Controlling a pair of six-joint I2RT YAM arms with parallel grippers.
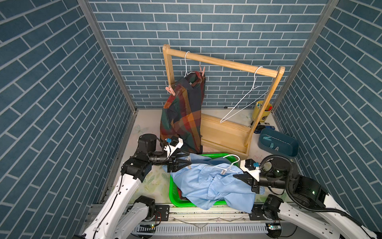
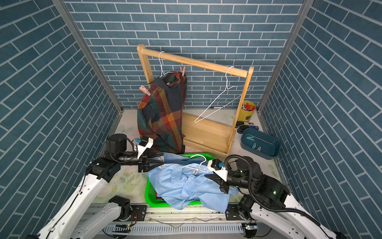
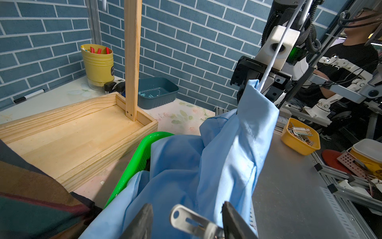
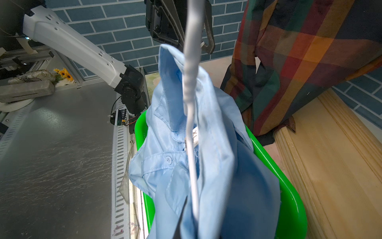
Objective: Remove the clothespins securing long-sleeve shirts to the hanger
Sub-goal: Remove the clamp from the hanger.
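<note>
The step in hand appears to be unclipping the pale grey clothespin (image 3: 192,222) from the light blue shirt (image 1: 206,184), which lies draped over the green basket (image 1: 172,198) on its white wire hanger (image 4: 191,68). The right end effector (image 1: 235,175) is clamped tight on that hanger; the left end effector (image 3: 186,207) stands part-open astride the pin. Next, squeeze its handle ends to spring it, then draw it off the fabric.

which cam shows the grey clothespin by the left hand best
Left wrist view: the grey clothespin sits large between the left hand's fingers. In both top views it is only a pale speck; the right wrist view barely shows it.
</note>
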